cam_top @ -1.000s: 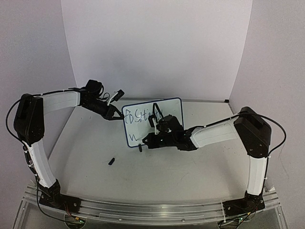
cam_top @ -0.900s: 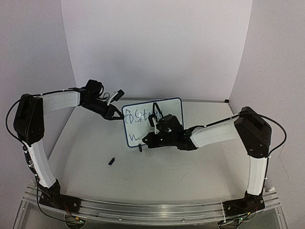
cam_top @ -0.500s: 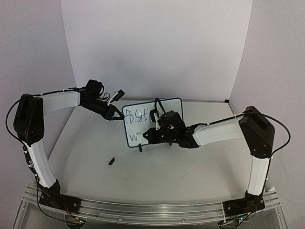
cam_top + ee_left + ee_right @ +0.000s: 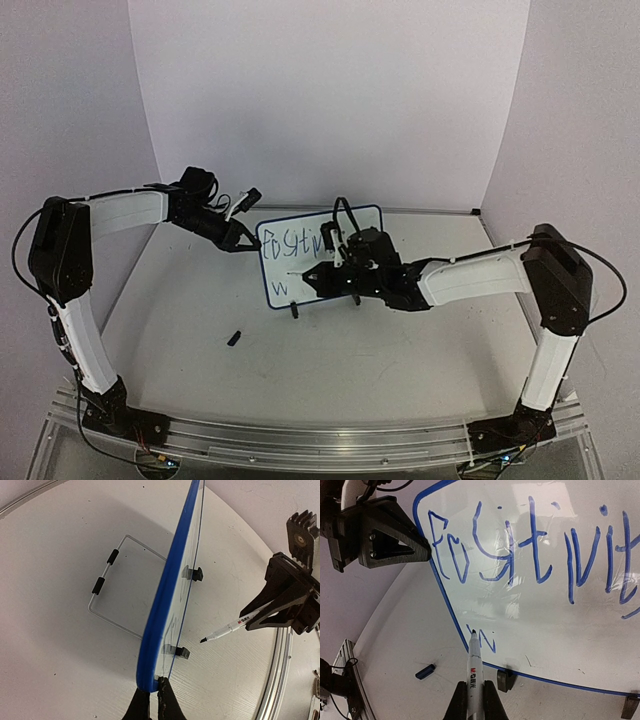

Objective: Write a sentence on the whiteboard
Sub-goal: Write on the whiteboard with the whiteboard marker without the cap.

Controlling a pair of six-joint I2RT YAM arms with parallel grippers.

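Observation:
The whiteboard [image 4: 362,222] stands upright on the table, blue-framed. My left gripper [image 4: 243,243] is shut on its left edge; the left wrist view shows the fingers [image 4: 165,705] pinching the blue frame [image 4: 170,580]. The sentence [image 4: 530,555] reads "Positivity" on the top line, with a "W" [image 4: 482,641] below. My right gripper [image 4: 475,702] is shut on a white marker [image 4: 474,665]. The marker's dark tip points at the "W". From the left wrist the marker [image 4: 230,628] shows a little off the board face.
The marker's dark cap [image 4: 233,338] lies on the table left of the board, also in the right wrist view [image 4: 425,671]. Black clip feet [image 4: 506,680] hold the board's lower edge. A wire stand [image 4: 107,587] sits behind it. An aluminium rail [image 4: 320,440] runs along the near edge.
My right arm has drawn back to the right, and the marker has come up from the board's lower left to beside the "W". The left arm and board have not moved.

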